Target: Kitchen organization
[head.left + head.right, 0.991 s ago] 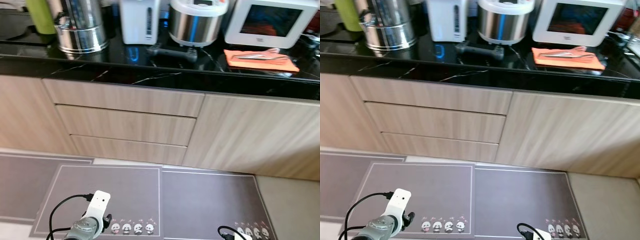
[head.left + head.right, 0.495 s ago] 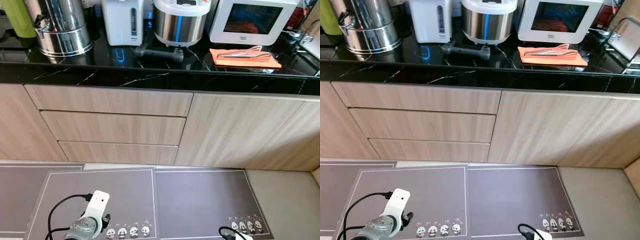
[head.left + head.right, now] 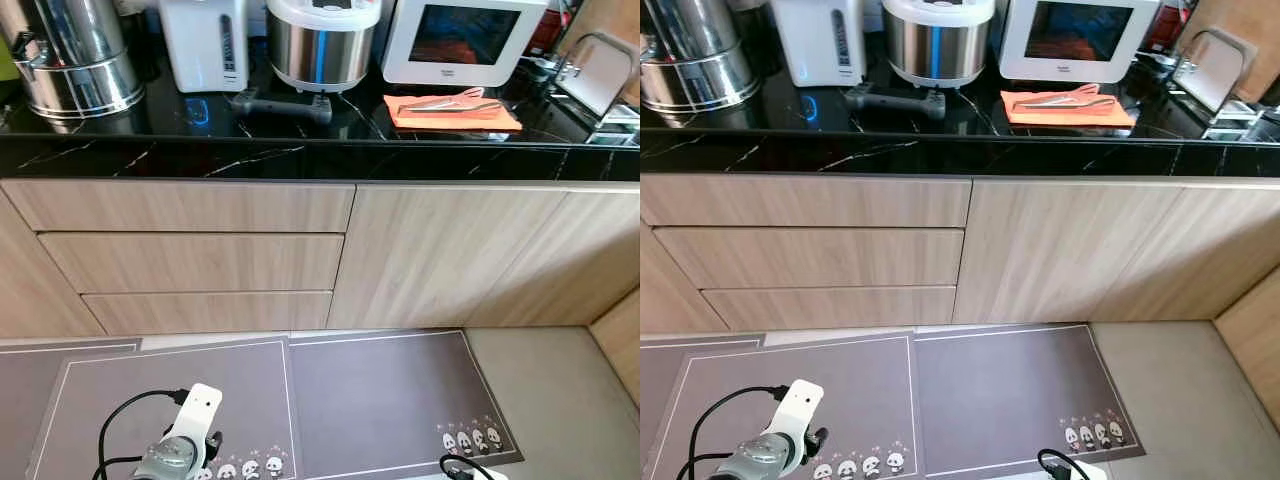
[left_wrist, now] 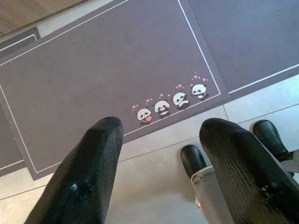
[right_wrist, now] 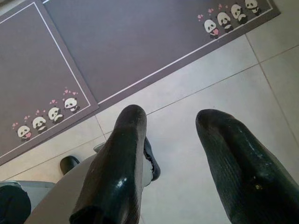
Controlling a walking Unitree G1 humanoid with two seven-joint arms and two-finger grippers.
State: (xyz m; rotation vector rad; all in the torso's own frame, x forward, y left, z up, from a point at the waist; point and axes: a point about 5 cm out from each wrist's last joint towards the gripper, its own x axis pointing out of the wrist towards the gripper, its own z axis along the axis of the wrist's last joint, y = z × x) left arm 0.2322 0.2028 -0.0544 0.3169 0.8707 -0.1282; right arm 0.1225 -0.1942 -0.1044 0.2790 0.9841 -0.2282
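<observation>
While both arms hang low over the grey panda mats (image 3: 380, 400), the left gripper (image 4: 161, 175) and right gripper (image 5: 184, 163) hold their fingers apart, empty. Left to right along the black countertop (image 3: 300, 155): steel urn (image 3: 70, 55), white kettle (image 3: 203, 42), rice cooker (image 3: 318, 42), orange cloth (image 3: 452, 112) bearing utensils, well above both grippers.

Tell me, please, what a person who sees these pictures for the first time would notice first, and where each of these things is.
The eye goes first to the black marble countertop with its row of appliances: a steel urn on the left, a white kettle, a rice cooker and a small white oven. An orange cloth with tongs on it lies in front of the oven. Below, grey floor mats with small pandas lie before the wooden drawers.
</observation>
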